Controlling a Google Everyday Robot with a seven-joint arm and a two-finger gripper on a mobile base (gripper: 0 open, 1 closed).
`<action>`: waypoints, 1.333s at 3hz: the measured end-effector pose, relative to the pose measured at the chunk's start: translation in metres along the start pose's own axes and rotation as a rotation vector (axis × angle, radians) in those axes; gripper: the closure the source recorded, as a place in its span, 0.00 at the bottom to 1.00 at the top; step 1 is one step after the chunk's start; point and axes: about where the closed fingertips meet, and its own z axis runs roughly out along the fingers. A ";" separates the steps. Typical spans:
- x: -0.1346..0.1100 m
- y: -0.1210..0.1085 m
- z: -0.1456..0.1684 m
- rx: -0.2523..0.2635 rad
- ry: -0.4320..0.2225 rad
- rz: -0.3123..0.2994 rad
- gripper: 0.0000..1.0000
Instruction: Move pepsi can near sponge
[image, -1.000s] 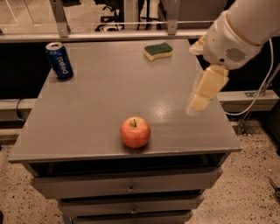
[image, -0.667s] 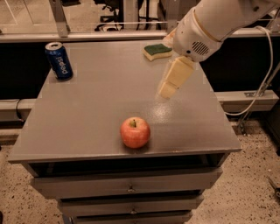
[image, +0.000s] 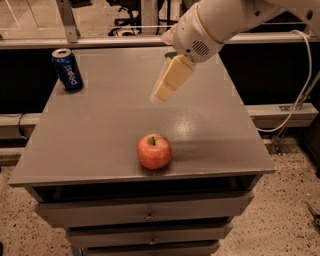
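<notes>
The pepsi can (image: 67, 70), dark blue with a silver top, stands upright at the far left corner of the grey table (image: 95, 130). The sponge lies at the far middle of the table and is almost wholly hidden behind my arm; only a sliver of green (image: 171, 54) shows. My gripper (image: 161, 93) hangs on the white arm above the middle of the table. It is well right of the can and holds nothing that I can see.
A red apple (image: 154, 151) sits near the table's front edge. Drawers (image: 145, 212) run below the tabletop. A white cable (image: 300, 95) hangs at the right. A metal rail (image: 100, 41) runs behind the table.
My arm and gripper have swung left, from the table's right side to above its middle. The arm now covers the sponge. Can and apple have not moved.
</notes>
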 end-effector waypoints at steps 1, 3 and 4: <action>-0.003 -0.002 -0.001 0.001 -0.025 0.007 0.00; -0.052 -0.038 0.110 -0.053 -0.248 0.041 0.00; -0.081 -0.060 0.171 -0.050 -0.370 0.072 0.00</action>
